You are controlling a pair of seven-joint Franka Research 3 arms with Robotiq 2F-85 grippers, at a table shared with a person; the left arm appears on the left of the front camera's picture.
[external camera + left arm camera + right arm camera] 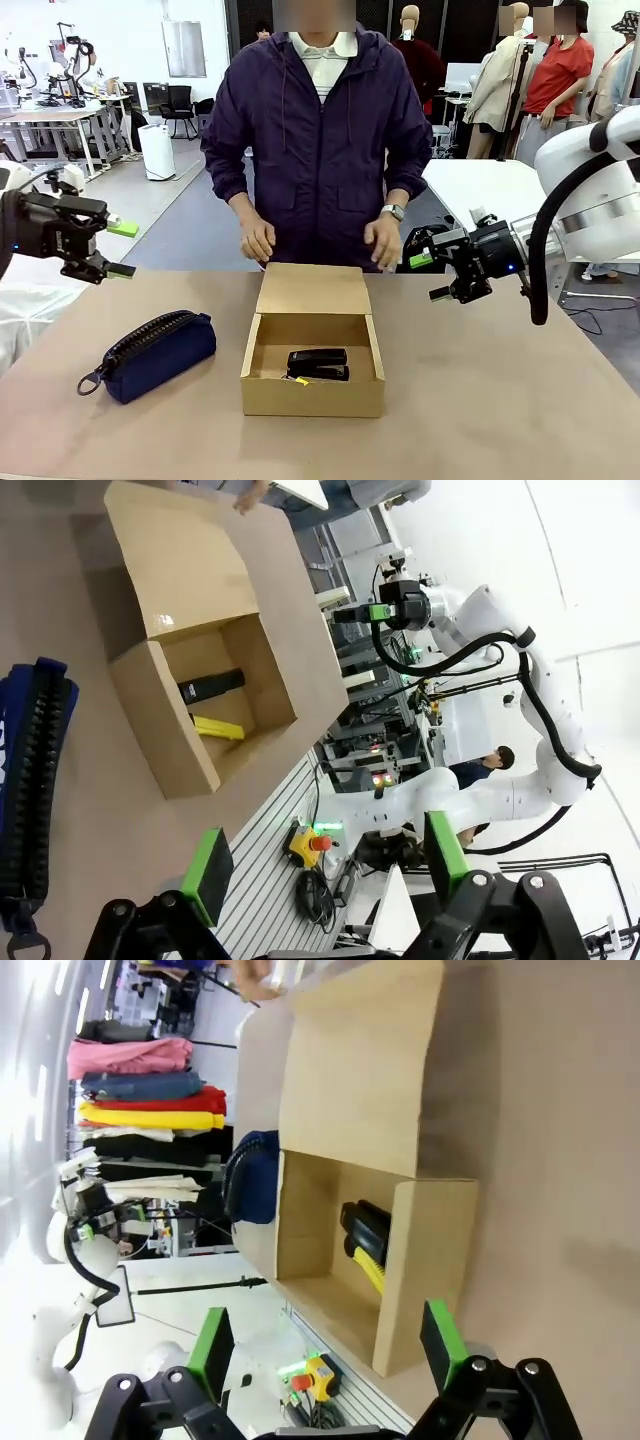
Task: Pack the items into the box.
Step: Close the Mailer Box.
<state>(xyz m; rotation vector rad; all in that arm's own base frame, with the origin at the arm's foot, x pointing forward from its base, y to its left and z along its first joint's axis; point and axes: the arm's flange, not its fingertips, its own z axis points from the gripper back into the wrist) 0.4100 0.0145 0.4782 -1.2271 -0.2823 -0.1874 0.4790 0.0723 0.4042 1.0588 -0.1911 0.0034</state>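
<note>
The tan cardboard box [312,398] stands open mid-table, its flap lid folded back toward the person. Inside it lie the black stapler [318,364] and, at its front, the yellow pen-like tool [300,381]. Both arms hover above the table, away from the box. My left gripper [120,250] is open at the far left, my right gripper [430,277] open at the right. The left wrist view looks down between its open green-padded fingers [208,873] at the box [165,720], stapler [210,686] and yellow tool [218,728]. The right wrist view shows the box [425,1260], stapler [368,1228] and yellow tool [368,1268].
A navy zipped pouch [150,355] with a ring pull lies left of the box. The person stands at the far edge, with both hands [258,240] just behind the open flap. Bare brown tabletop [500,380] stretches right of the box.
</note>
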